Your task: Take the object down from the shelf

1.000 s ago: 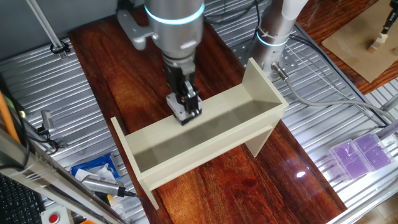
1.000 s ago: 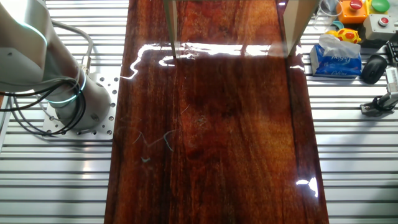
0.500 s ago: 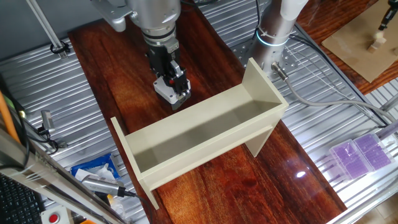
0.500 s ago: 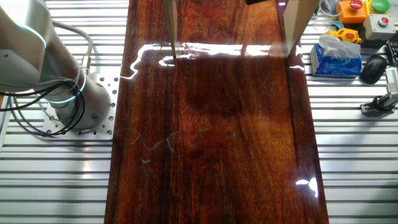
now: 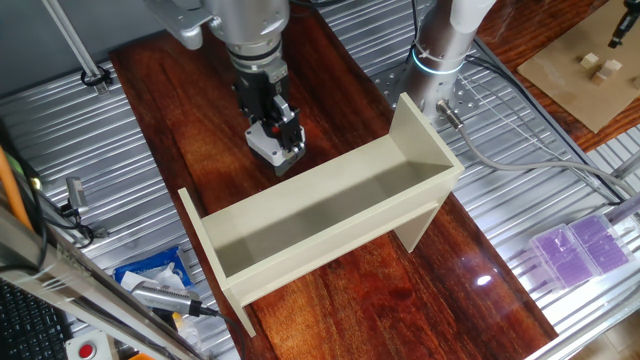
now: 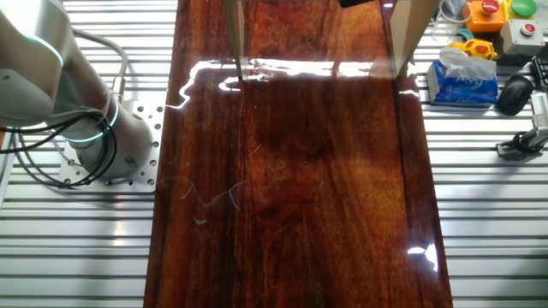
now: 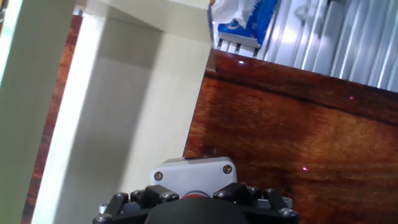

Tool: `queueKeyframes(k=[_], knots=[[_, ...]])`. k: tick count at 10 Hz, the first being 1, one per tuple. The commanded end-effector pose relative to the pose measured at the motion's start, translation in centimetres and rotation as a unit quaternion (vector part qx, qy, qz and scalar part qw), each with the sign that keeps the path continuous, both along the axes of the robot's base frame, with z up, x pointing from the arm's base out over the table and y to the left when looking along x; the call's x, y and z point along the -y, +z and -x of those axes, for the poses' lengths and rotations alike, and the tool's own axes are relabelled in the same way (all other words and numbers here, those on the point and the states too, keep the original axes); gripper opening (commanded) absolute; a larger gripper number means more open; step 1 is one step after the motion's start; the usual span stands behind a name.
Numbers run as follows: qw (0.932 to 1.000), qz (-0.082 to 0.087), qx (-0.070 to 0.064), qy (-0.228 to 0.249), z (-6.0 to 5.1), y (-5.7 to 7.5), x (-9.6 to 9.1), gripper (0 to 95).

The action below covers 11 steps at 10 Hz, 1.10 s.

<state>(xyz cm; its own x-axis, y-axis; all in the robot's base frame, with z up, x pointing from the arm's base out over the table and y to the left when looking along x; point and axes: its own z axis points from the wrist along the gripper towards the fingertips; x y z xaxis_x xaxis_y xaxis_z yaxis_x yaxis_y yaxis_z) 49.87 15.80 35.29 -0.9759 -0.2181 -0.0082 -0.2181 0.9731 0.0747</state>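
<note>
My gripper is shut on the small grey box, whose red button shows between the fingers. It holds the box over the wooden table just behind the back wall of the cream shelf; I cannot tell whether the box touches the table. In the hand view the grey box sits at the bottom edge between the black fingers, with the shelf filling the left side. The trough of the shelf holds nothing. In the other fixed view only the shelf's end panels show at the top.
The arm's base and cables stand right of the shelf. A blue-white packet and tools lie at the front left, and purple boxes at the right. A tissue pack and a pale red-buttoned box lie beside the table.
Since a second ago my gripper has carried the grey box from the shelf's back edge up and to the left, clear of the shelf. Over the last half second only the other black tool at the top right has moved, off the small blocks.
</note>
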Motion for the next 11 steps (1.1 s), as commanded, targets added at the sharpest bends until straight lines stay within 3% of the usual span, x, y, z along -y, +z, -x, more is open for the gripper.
queueKeyframes(k=[1,4,7,10,11], knots=[[1.0,0.004,-0.005,-0.007,0.0,0.0,1.2,0.0],[0.9989,-0.004,0.002,0.047,0.3,-1.9,7.4,0.0],[0.999,-0.001,0.001,0.044,0.4,-2.1,7.8,0.0],[0.9999,0.009,-0.011,0.003,0.4,-2.1,7.8,0.0],[0.9999,0.007,-0.007,0.006,0.4,-2.1,7.8,0.0]])
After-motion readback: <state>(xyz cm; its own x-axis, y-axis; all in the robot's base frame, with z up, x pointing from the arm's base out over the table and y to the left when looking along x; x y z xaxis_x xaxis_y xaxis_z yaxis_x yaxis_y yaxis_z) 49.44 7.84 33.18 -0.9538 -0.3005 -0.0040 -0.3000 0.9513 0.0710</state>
